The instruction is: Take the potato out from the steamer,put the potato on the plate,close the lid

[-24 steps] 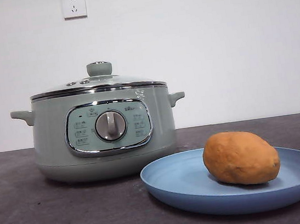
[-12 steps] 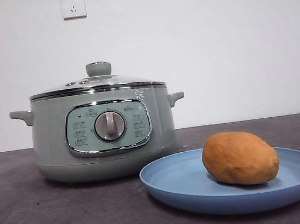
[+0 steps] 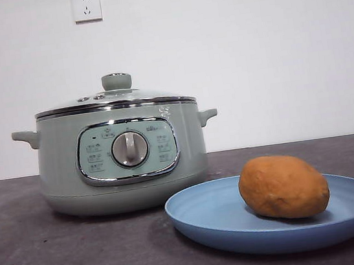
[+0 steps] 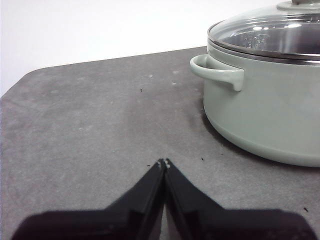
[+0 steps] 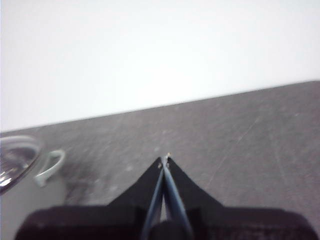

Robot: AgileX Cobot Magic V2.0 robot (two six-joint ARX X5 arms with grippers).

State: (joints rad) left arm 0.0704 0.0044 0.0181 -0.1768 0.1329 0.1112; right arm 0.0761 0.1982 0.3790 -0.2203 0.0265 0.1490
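The orange-brown potato (image 3: 283, 186) lies on the light-blue plate (image 3: 208, 216) at the front right. The sage-green steamer (image 3: 121, 154) stands left of it with its glass lid (image 3: 115, 96) sitting closed on the rim. Neither gripper shows in the front view. My left gripper (image 4: 164, 163) is shut and empty above the bare table, beside the steamer (image 4: 270, 105) and its handle (image 4: 217, 72). My right gripper (image 5: 164, 160) is shut and empty above the table, with the steamer's lid edge (image 5: 12, 160) and a handle (image 5: 50, 167) off to one side.
The dark grey table (image 3: 76, 257) runs to a white wall with two power sockets (image 3: 86, 6). The table's rounded corner shows in the left wrist view (image 4: 20, 85).
A black arm tip at the front view's top right corner has gone out of view. The steamer, lid, plate and potato have not moved.
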